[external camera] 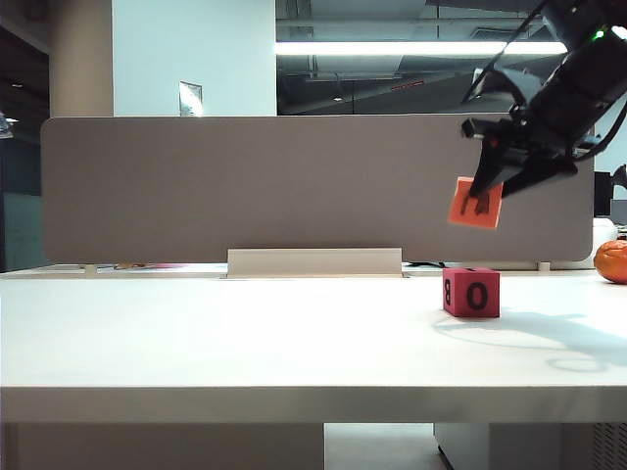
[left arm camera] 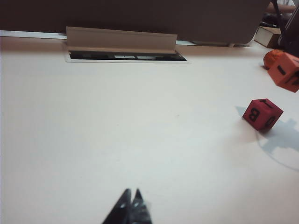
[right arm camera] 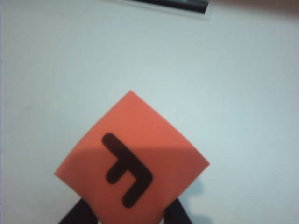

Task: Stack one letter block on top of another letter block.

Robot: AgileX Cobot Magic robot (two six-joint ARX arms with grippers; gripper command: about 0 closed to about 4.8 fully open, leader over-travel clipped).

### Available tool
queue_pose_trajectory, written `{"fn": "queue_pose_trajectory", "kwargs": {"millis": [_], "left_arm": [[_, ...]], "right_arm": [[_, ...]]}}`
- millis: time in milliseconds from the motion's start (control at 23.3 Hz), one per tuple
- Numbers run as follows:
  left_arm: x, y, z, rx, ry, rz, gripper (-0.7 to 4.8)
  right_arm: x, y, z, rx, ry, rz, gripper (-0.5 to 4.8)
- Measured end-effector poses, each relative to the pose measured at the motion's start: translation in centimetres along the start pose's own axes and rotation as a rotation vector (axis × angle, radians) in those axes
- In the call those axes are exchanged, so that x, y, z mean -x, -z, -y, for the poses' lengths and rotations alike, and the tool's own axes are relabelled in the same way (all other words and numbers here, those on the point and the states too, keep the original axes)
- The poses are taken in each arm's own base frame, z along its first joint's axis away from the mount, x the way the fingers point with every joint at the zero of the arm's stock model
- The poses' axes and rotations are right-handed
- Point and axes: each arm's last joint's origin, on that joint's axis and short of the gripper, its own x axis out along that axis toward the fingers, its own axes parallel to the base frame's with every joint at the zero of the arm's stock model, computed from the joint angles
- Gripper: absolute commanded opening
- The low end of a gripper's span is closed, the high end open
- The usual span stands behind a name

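My right gripper [external camera: 487,191] is shut on the orange letter block [external camera: 476,204], which hangs tilted in the air at the right. In the right wrist view this orange block [right arm camera: 133,158] shows a black "F", and the right gripper [right arm camera: 127,214] clamps it from both sides. Below it, on the white table, rests the red-pink block [external camera: 471,293] with a black "O" and "B"; a clear gap separates the two blocks. The left wrist view shows the red-pink block [left arm camera: 262,113], the orange block [left arm camera: 286,71] and my left gripper [left arm camera: 132,192], shut and empty over bare table. The left gripper is outside the exterior view.
A grey partition panel [external camera: 313,186] closes off the back of the table, with a beige cable tray [external camera: 313,261] at its foot. An orange round object [external camera: 612,261] lies at the far right by the panel. The table's front edge [external camera: 313,401] runs across the near side.
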Motion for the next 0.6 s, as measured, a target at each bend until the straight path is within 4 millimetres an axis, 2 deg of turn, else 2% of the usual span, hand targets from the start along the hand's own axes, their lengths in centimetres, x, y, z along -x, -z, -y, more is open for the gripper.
{"fn": "queue_pose_trajectory", "kwargs": {"millis": [171,386,600], "left_arm": [[0.0,0.0,0.0,0.000,0.000,0.000,-0.06],[0.0,0.0,0.0,0.000,0.000,0.000,-0.06],[0.0,0.0,0.0,0.000,0.000,-0.001,-0.06]], "right_arm": [[-0.7,0.4,0.1,-0.011,-0.005,-0.064,2.19],[-1.2,0.7,0.1,-0.016,-0.006,-0.089,2.21],[-2.5,1.6,0.0,-0.017,-0.010,-0.133,2.30]]}}
